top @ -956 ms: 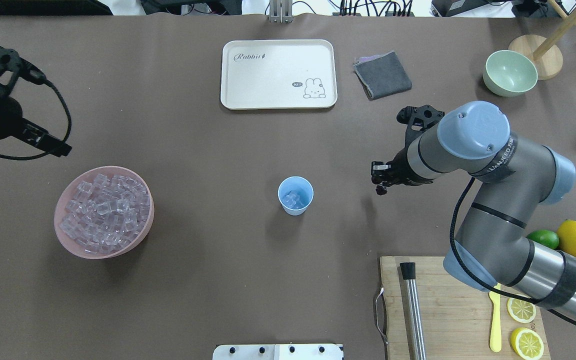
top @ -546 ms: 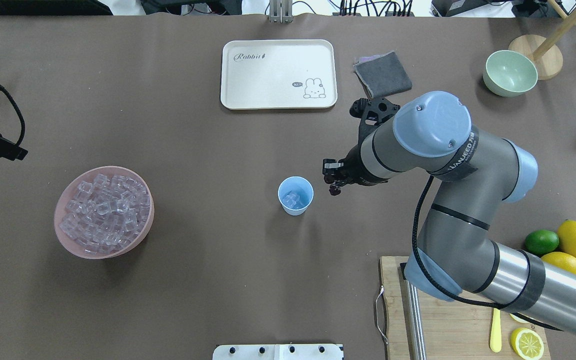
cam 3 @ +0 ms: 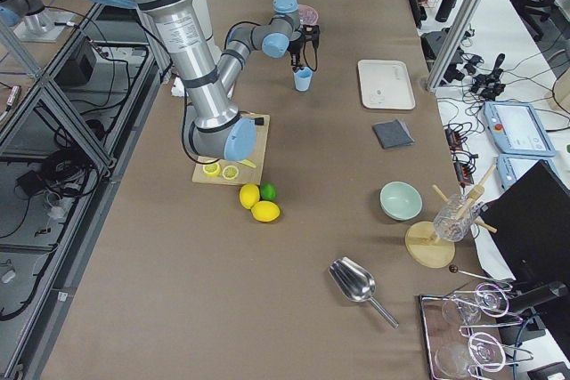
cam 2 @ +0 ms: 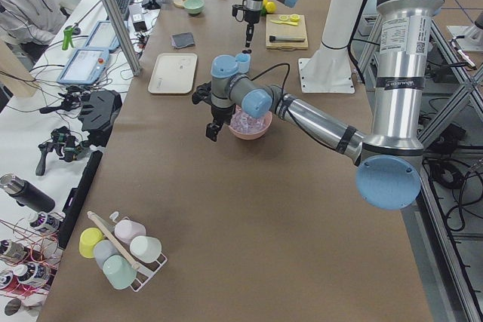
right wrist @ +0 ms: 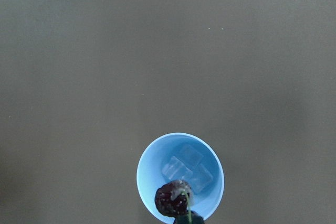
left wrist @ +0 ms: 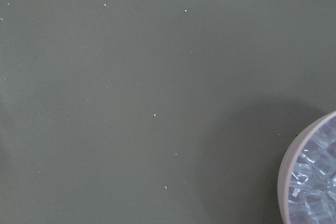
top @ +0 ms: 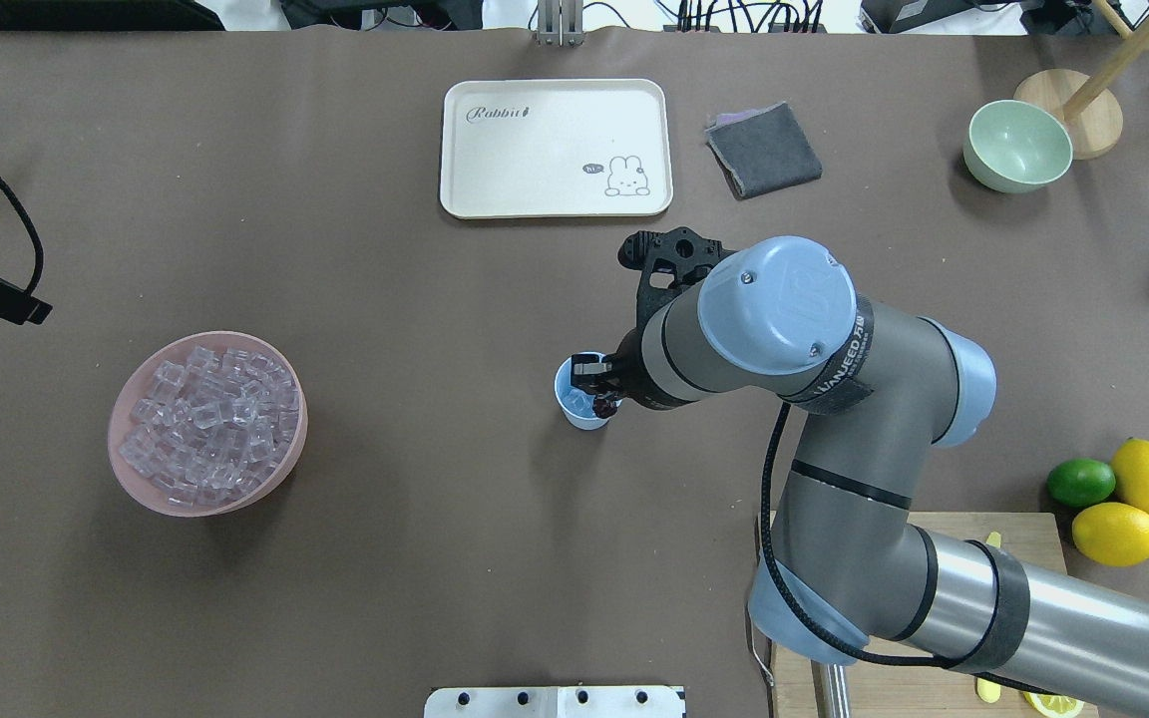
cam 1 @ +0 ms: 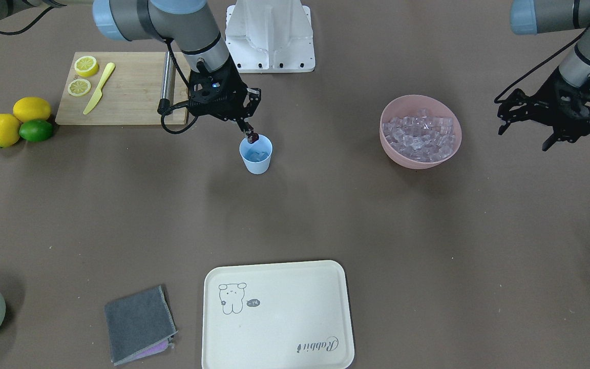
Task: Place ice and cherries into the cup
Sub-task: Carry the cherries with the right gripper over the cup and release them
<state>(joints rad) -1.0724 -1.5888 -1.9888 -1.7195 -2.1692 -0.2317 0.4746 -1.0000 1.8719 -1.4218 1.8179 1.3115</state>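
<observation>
The light-blue cup point(top: 579, 407) stands mid-table with a few ice cubes point(right wrist: 186, 169) in it. My right gripper point(top: 596, 385) is shut on the stem of the dark cherries point(cam 1: 252, 137), which hang just over the cup's rim point(right wrist: 152, 153); the cherries also show in the right wrist view point(right wrist: 172, 199). A heap of ice point(cam 1: 418, 131) fills the pink bowl point(top: 136, 479). My left gripper point(cam 1: 523, 137) is open and empty, out past the pink bowl towards the table's end.
A cream tray point(top: 555, 148) and a grey cloth point(top: 764, 150) lie at the far side. A pale green bowl point(top: 1016, 145) stands far right. A cutting board point(cam 1: 121, 87) holds lemon slices, a yellow knife and a steel rod, with lemons and a lime point(cam 1: 36, 130) beside it.
My right arm has swung left with the cherries, from beside the cup to just over its rim. My left arm has drawn back towards the table's left edge.
</observation>
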